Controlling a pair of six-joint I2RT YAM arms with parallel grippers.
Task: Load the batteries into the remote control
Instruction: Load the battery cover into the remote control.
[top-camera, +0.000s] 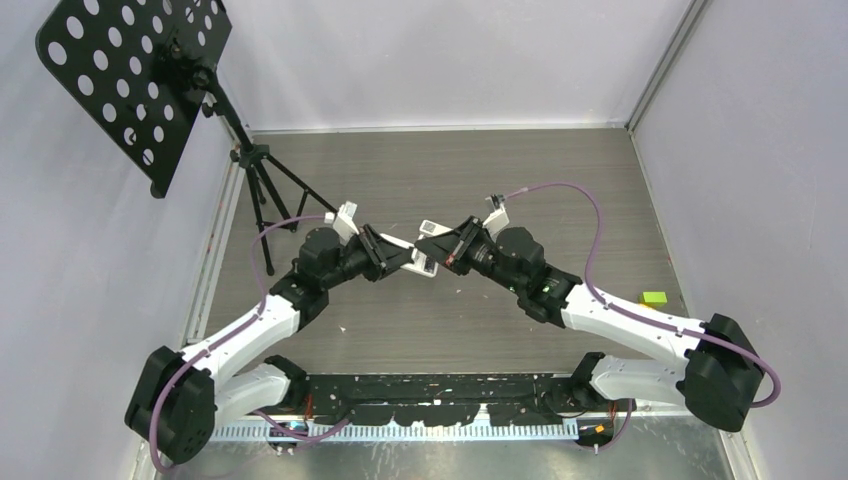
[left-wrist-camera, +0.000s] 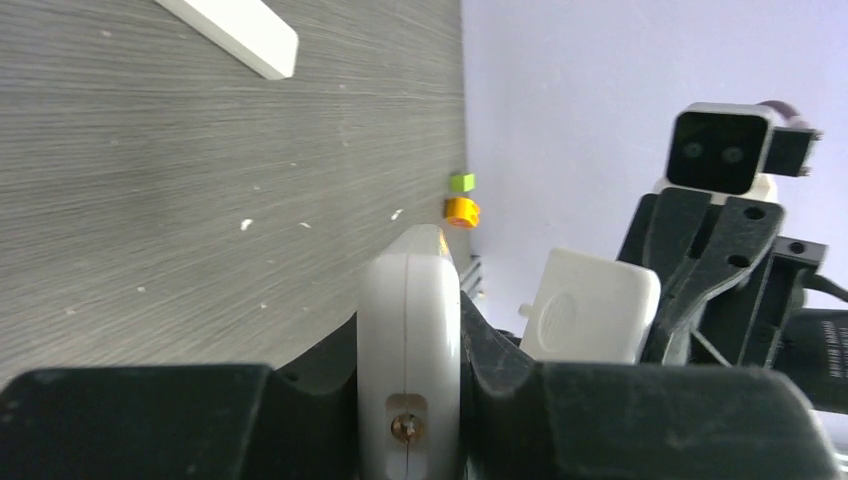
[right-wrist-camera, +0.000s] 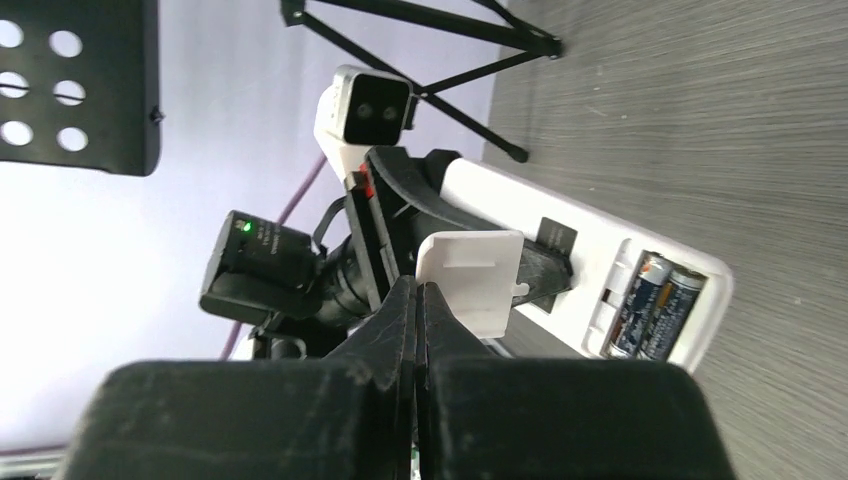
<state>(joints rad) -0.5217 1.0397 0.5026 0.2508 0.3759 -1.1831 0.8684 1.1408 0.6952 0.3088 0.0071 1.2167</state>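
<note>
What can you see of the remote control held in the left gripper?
The remote control is a long white plastic body, clamped edge-on in the left gripper and held above the table. Its battery bay at one end lies open, with two batteries seated side by side. The right gripper holds a small white cover close by.

The left arm (top-camera: 240, 335), at lower left, and the right arm (top-camera: 625, 321), at lower right, have white tube parts and chunky black joints. A thin purple cable (top-camera: 553, 185) loops along each. Each wrist has a white camera box (right-wrist-camera: 365, 105) with a black face and two eyes.
</note>
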